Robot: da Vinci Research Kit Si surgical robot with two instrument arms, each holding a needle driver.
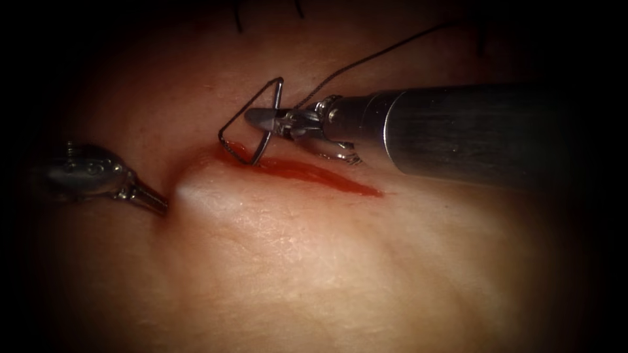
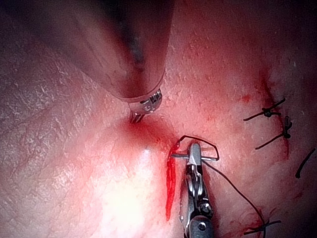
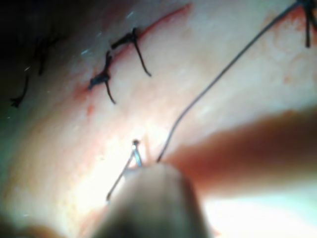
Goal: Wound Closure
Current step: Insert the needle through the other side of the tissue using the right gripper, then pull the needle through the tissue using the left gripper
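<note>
In the endoscope view the right tool (image 1: 261,119) comes in from the right and is clenched on the curved needle (image 1: 252,124), gripping it around the middle of its curve; the needle's low end sits at the left end of the cut (image 1: 307,173), touching the red fluid (image 1: 327,176), though whether the tip is in the tissue (image 1: 294,261) is hard to tell. Thread (image 1: 366,62) trails up and to the right into shadow. The left tool (image 1: 152,200) presses its tip into the tissue left of the cut; its tip is buried in a fold, so its grip cannot be told. In the left wrist view the right tool (image 2: 194,152) holds the needle (image 2: 200,144) beside the cut (image 2: 171,186), with knotted stitches (image 2: 270,113) further off. In the right wrist view the needle (image 3: 124,171) and thread (image 3: 213,82) show past the blurred shaft, with stitches (image 3: 106,72) beyond. No writing is readable.
</note>
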